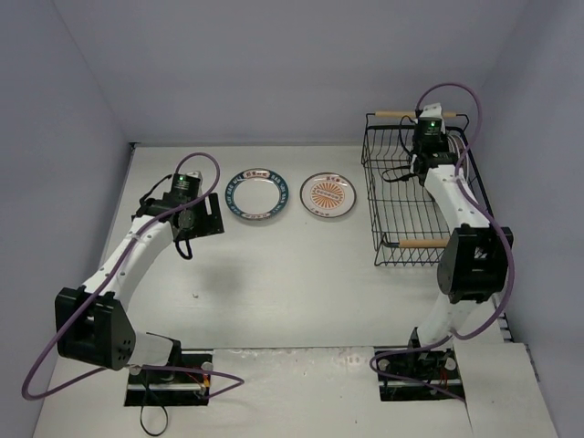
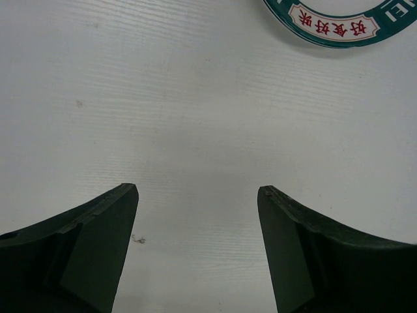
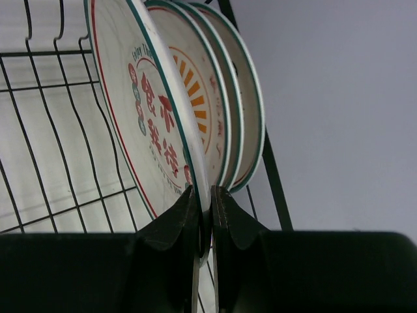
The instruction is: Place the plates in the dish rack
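Observation:
Two plates lie flat on the table: a teal-rimmed plate (image 1: 257, 194) and an orange sunburst plate (image 1: 328, 194). The edge of the teal-rimmed plate (image 2: 332, 23) shows at the top of the left wrist view. My left gripper (image 1: 208, 215) (image 2: 197, 195) is open and empty, just left of that plate. The black wire dish rack (image 1: 394, 219) stands at the right. My right gripper (image 1: 422, 157) (image 3: 204, 195) is inside it, shut on the rim of a red-character plate (image 3: 140, 104) held upright. Behind it stand an orange sunburst plate (image 3: 199, 98) and further plates on edge.
The rack has a wooden handle at the far end (image 1: 392, 114) and one at the near end (image 1: 424, 243). Grey walls close the table at the back and both sides. Rack wires (image 3: 45, 130) run beside the held plate.

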